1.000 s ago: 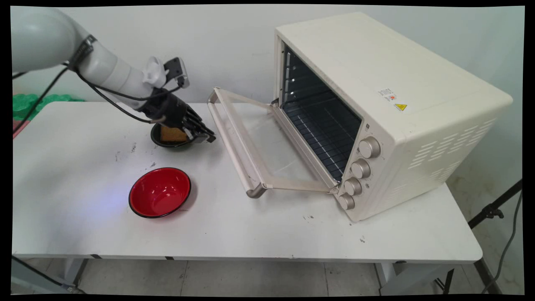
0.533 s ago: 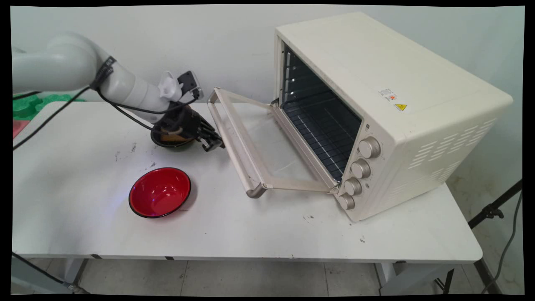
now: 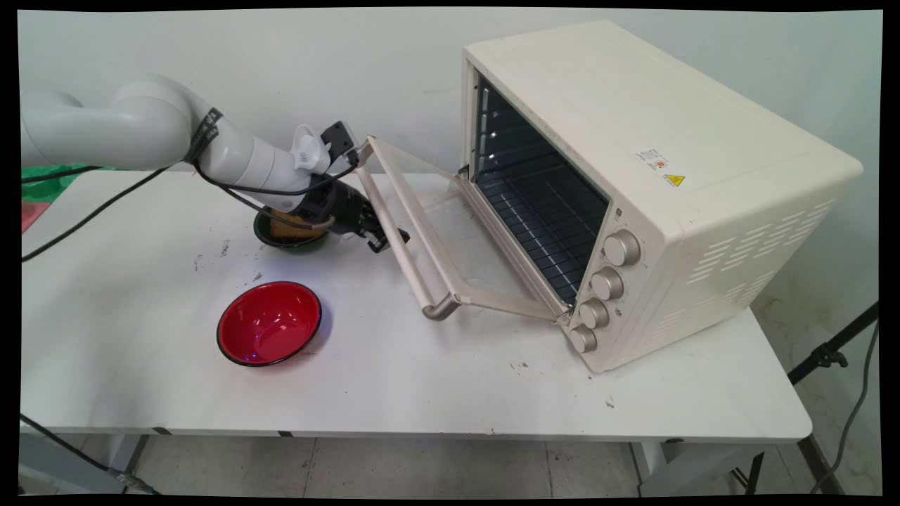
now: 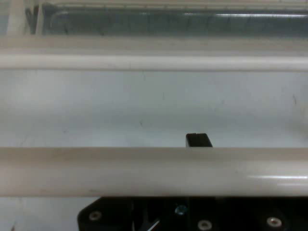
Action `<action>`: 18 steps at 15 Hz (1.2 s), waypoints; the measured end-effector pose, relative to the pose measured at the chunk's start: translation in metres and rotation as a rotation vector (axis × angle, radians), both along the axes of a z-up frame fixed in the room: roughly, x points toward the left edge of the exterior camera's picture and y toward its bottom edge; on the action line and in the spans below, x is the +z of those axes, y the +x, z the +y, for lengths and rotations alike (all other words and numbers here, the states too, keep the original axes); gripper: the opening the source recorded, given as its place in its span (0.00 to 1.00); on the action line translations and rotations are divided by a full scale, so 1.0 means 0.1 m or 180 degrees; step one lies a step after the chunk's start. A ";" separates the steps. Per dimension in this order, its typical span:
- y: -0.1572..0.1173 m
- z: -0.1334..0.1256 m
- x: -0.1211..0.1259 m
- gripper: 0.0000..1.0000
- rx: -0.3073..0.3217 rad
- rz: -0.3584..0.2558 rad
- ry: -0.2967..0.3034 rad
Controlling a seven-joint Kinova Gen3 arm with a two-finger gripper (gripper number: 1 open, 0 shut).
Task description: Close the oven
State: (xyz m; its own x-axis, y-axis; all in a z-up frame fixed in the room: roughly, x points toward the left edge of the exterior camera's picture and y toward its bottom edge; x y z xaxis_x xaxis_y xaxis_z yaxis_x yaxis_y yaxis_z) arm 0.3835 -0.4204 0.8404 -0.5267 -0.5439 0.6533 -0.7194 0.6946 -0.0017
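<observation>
My claw (image 3: 383,237) sits left of centre in the main view, tucked right against the handle bar (image 3: 404,232) of the oven door (image 3: 457,246). The door hangs half open, tilted up from its hinge at the oven (image 3: 661,176), its handle end off the table (image 3: 422,386). My read is that it holds that slant because my claw is under the bar, propping it. Spread or closed? Closed, though the bar covers much of it.

Just behind my wrist, left of the door, a dark bowl (image 3: 290,237) sits on the table with a tan block (image 3: 287,221) in it, my cable draped across the front. A red bowl (image 3: 268,323) stands apart from it, lower left and well away from the door, with nothing in it.

The hand view gives what the main view cannot: the handle bar (image 4: 154,171) runs straight across the lower frame, over my black linkage, with one bit of black poking up behind it. So the bar lies right across my claw — close contact, as far as I can judge. Above it come a pale gap, a second cream rail, then glass. The main view alone shows the door's tilt, both bowls and the open oven mouth with its rack — none of which I see from the hand.
</observation>
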 end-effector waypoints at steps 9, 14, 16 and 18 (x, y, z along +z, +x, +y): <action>-0.22 -0.20 0.35 0.00 0.0033 0.0231 -0.0244; -0.25 -0.31 0.58 0.00 0.0051 0.0325 -0.0346; -0.26 -0.33 0.67 0.00 0.0050 0.0354 -0.0379; -0.25 -0.35 0.76 0.00 0.0044 0.0378 -0.0407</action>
